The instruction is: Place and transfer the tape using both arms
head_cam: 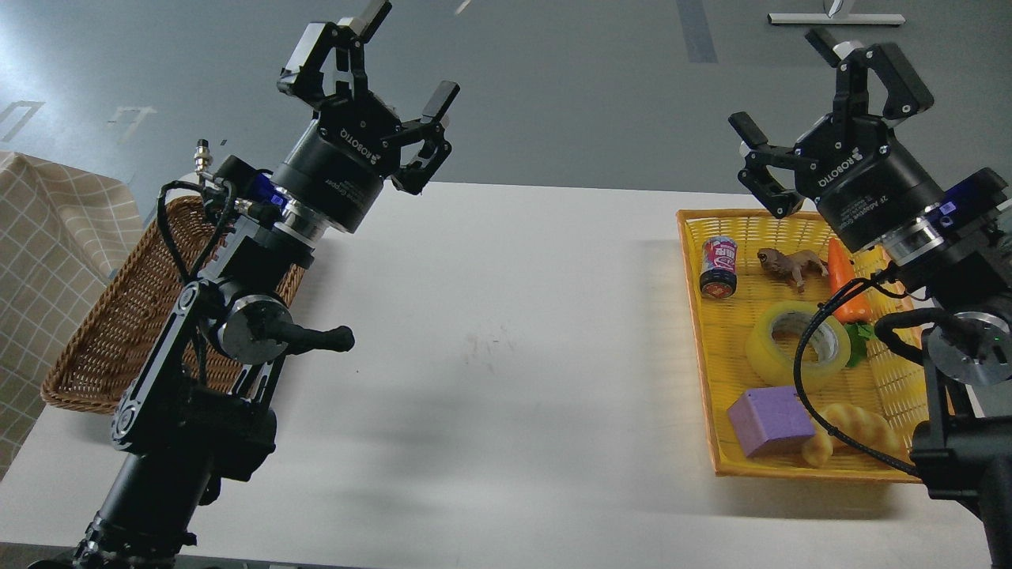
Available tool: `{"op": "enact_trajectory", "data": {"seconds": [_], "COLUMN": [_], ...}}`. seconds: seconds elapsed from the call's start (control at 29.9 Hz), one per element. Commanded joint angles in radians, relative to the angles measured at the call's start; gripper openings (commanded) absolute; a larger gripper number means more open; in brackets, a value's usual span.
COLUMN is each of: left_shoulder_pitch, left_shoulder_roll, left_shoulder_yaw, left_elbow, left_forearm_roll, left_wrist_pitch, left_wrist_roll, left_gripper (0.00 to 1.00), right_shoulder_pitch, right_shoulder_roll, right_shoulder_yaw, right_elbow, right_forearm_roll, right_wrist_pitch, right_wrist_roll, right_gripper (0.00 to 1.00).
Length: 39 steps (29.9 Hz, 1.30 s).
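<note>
The tape (pixel 798 344) lies flat, core hole upward, in the yellow tray (pixel 704 379), below your right gripper (pixel 822 87). Use that nearer arm. The left gripper (pixel 387 71) hangs well apart. Both sets of fingers are spread, holding nothing.

Two baskets: a brown wicker basket (pixel 103 332) at left and a yellow tray (pixel 715 395) at right. One tape (pixel 794 344), one can (pixel 719 268), one purple block (pixel 768 420), one carrot (pixel 843 280).

Glossy translucent tape (pixel 797 345) in woven yellow tray (pixel 704 379)
</note>
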Motion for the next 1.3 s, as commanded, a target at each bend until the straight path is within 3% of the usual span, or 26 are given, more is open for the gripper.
{"op": "enact_trajectory", "data": {"seconds": [0.0,0.97,1.14,1.27], "left_shoulder_pitch": [0.000,0.000,0.000,0.000], "left_shoulder_roll": [0.000,0.001,0.004,0.006], "left_shoulder_yaw": [0.000,0.000,-0.002,-0.002], "left_elbow": [0.000,0.003,0.003,0.002], "left_forearm_roll": [-0.001,-0.003,-0.003,-0.001], "left_wrist_pitch": [0.000,-0.005,-0.005,-0.003], "left_wrist_roll": [0.000,0.002,0.000,0.002], "left_gripper": [0.98,0.98,0.98,0.98], "right_shoulder_pitch": [0.003,0.007,0.007,0.024], "right_shoulder_roll": [0.001,-0.010,-0.148,-0.182], "right_shoulder_yaw": [0.000,-0.006,-0.008,-0.041], "right_elbow": [0.000,0.014,0.055,0.107], "right_forearm_roll": [-0.014,-0.026,-0.171,-0.348], "right_wrist_pitch": [0.000,0.000,0.000,0.000], "right_wrist_roll": [0.000,-0.001,-0.001,-0.003], "right_gripper": [1.00,1.00,0.98,0.98]}}
